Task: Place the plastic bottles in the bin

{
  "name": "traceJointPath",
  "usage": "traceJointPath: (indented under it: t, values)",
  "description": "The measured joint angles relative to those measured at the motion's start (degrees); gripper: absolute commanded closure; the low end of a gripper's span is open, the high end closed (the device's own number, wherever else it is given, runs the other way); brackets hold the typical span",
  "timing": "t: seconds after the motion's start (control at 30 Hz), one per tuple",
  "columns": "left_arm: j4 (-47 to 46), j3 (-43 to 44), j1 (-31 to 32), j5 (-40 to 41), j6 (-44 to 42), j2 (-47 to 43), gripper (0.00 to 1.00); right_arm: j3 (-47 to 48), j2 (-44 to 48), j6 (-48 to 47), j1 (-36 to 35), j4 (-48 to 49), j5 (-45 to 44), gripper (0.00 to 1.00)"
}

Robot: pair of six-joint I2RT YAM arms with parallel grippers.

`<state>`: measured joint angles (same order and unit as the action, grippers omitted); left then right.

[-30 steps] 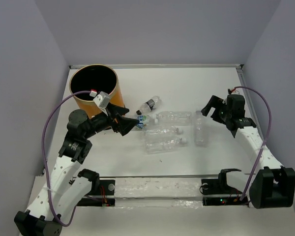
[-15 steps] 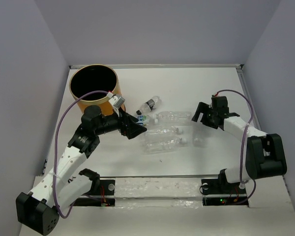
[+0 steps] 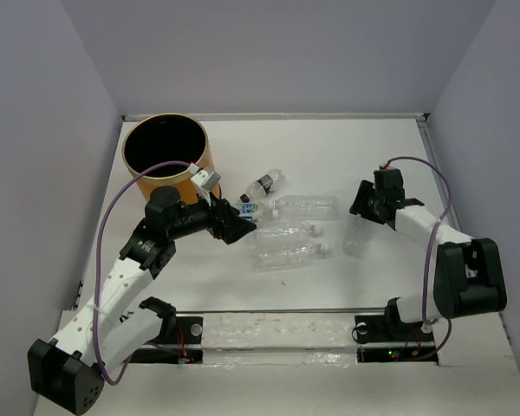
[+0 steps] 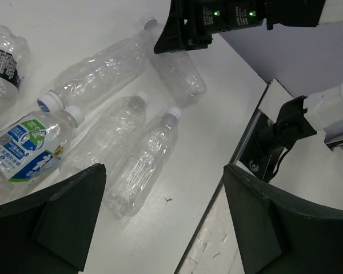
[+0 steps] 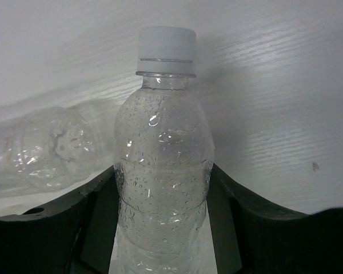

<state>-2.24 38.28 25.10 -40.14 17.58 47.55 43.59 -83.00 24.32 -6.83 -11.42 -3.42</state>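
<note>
Several clear plastic bottles lie together mid-table: a dark-labelled one [image 3: 264, 184], a blue-white labelled one [image 3: 247, 208], and three bare ones [image 3: 305, 205], [image 3: 286, 232], [image 3: 288, 254]. My left gripper [image 3: 236, 227] hovers at their left end, open, with a bare bottle on the table well below, in view between its fingers [image 4: 51, 220]. My right gripper [image 3: 361, 211] is shut on a separate white-capped bottle [image 5: 163, 165], its fingers [image 5: 246, 228] pressed against both sides of the body. The orange bin [image 3: 166, 156] stands at the back left.
A second clear bottle [image 5: 46, 151] lies close left of the held one. The table's near edge and the black base of my right arm sit just right of my left gripper. Grey walls enclose the table on the left, back and right.
My right arm dropped down to the rightmost bottle and its jaws closed on it. My left arm sank a little beside the cluster, still open.
</note>
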Motion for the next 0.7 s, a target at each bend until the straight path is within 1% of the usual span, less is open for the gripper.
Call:
traceJointPath:
  t: [0.07, 0.2, 0.27, 0.33, 0.4, 0.43, 0.5, 0.6, 0.7]
  values:
    - [0.50, 0.00, 0.04, 1.33, -0.31, -0.26, 0.08, 0.00, 3.41, -0.24, -0.02, -1.66, -0.85, 0.59]
    - [1.77, 0.50, 0.09, 5.33, -0.74, -2.99, 0.09, 2.51, 14.82, -0.59, -2.40, -4.87, -2.89, 0.59]
    - [2.80, 1.73, 0.09, 8.39, -0.83, -5.14, 0.09, 7.61, 19.80, -0.81, -7.98, -5.11, -4.85, 0.59]
    - [3.52, 4.09, 0.09, 13.46, -0.96, -8.68, 0.09, 13.90, 20.02, -1.03, -13.70, -4.07, -5.44, 0.59]
    - [3.80, 6.69, 0.09, 18.45, -1.14, -11.91, 0.09, 23.15, 16.92, -1.75, -20.52, -0.04, -5.38, 0.59]
    - [3.85, 8.50, 0.09, 20.94, -1.18, -13.94, 0.09, 26.27, 14.27, -1.99, -23.08, 1.62, -5.11, 0.59]
    - [3.87, 11.96, 0.09, 26.14, -1.20, -17.05, 0.09, 36.63, 6.93, -3.28, -28.57, 5.84, -3.61, 0.59]
    - [4.04, 15.15, 0.09, 32.00, -1.16, -21.68, 0.09, 47.69, -4.70, -5.35, -33.42, 13.03, -0.90, 0.59]
    - [5.40, 16.22, 0.09, 36.44, -0.79, -24.52, 0.09, 57.51, -14.75, -6.21, -35.41, 15.41, 3.45, 0.59]
